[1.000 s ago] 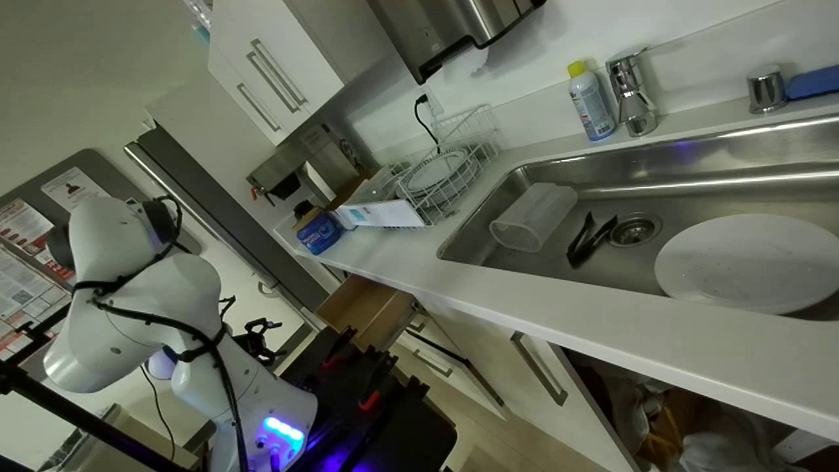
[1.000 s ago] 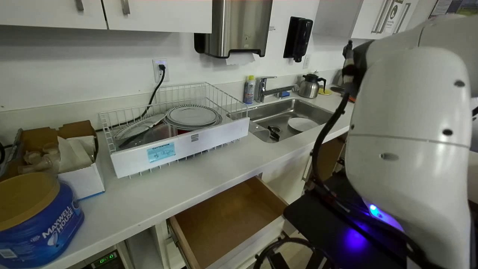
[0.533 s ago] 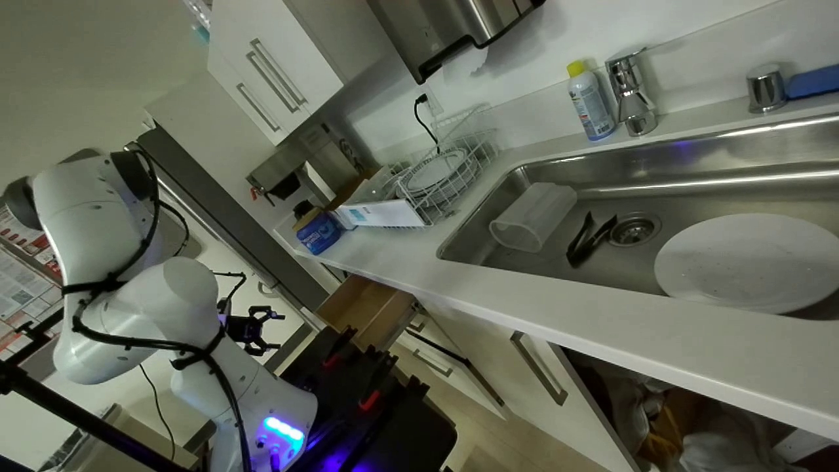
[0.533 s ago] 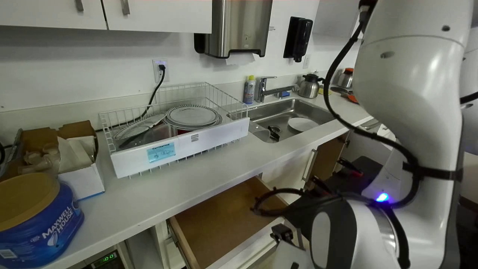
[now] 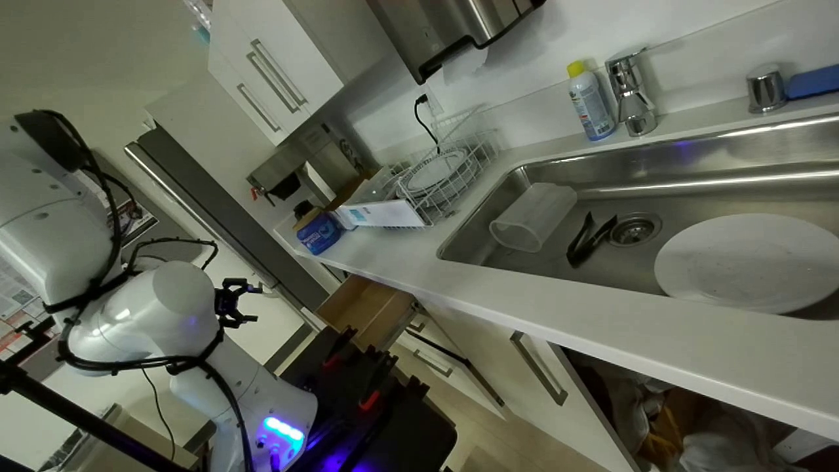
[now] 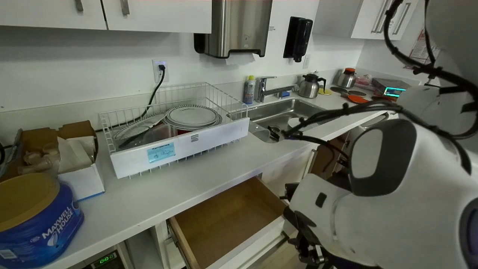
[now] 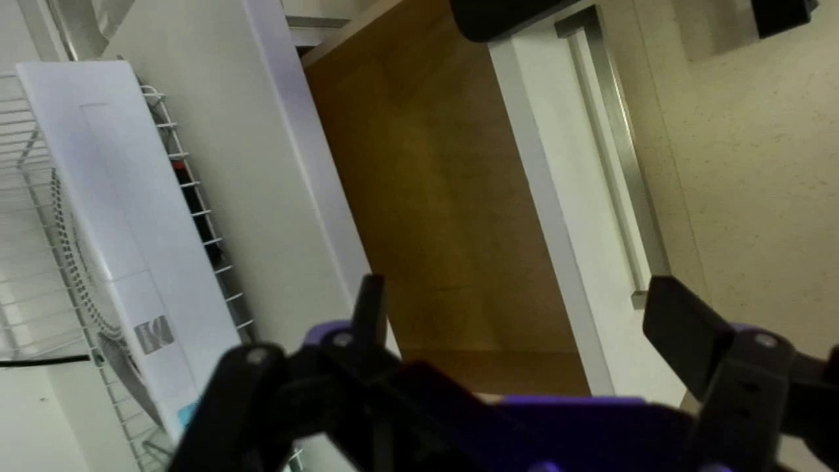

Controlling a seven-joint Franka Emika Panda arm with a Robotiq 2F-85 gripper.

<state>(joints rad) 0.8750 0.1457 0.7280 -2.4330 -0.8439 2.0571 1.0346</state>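
"So, how do the jaws stand?"

"Wide apart: in the wrist view the gripper faces the drawer, pulled out from under the countertop."

"And on that surface?"

"A dish rack of plates, an open box and a blue coffee tub. Further along, the steel sink holds a clear container, black tongs and a white plate."

"Beyond that?"

"A paper towel dispenser and a black soap dispenser hang on the white wall."

White, smooth-shelled, jointed arm was bent; black, angular two-fingered gripper at its end stood with jaws spread wide.
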